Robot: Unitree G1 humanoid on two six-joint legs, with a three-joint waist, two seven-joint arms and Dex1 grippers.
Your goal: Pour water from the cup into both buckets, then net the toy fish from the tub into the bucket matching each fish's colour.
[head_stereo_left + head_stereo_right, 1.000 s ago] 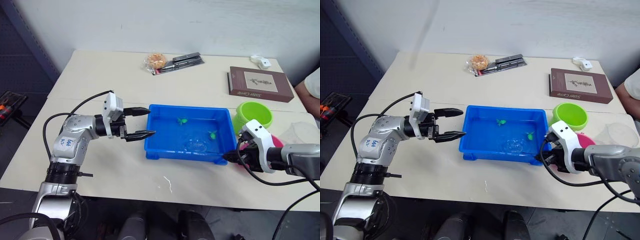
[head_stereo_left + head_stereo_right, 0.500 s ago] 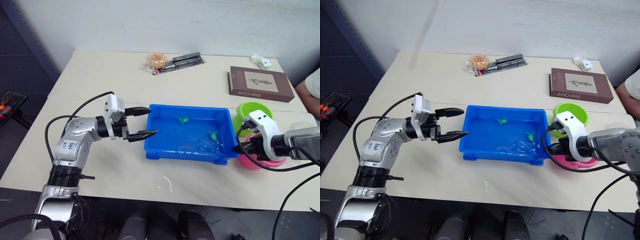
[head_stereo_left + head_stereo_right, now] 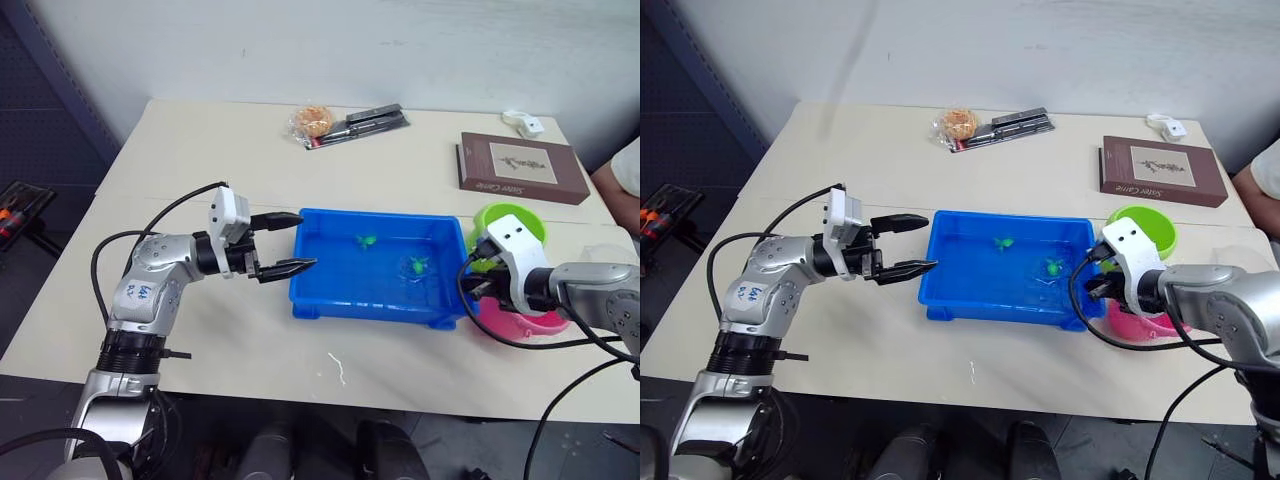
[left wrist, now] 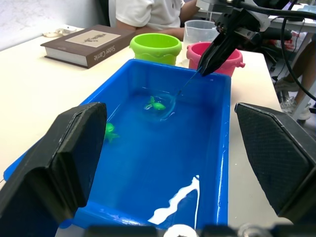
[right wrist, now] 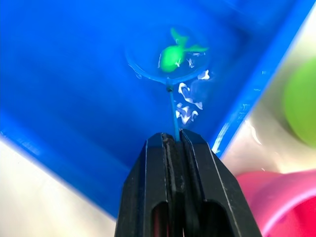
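The right hand (image 5: 173,140) is clamped on the thin handle of a small net (image 5: 168,61), whose ring sits in the water of the blue tub (image 3: 330,300) with a green fish (image 5: 173,55) lying in it, near the tub's right wall. A second green fish (image 3: 366,240) floats by the far wall. The left hand (image 3: 290,242) hovers just off the tub's left rim, fingers spread apart and holding nothing. The lime-green bucket (image 3: 520,218) and pink bucket (image 3: 545,322) stand just beyond the tub's right edge, the clear cup (image 4: 200,30) behind them. The surface (image 3: 200,160) left of the tub lies open; a book (image 3: 518,167) rests well back.
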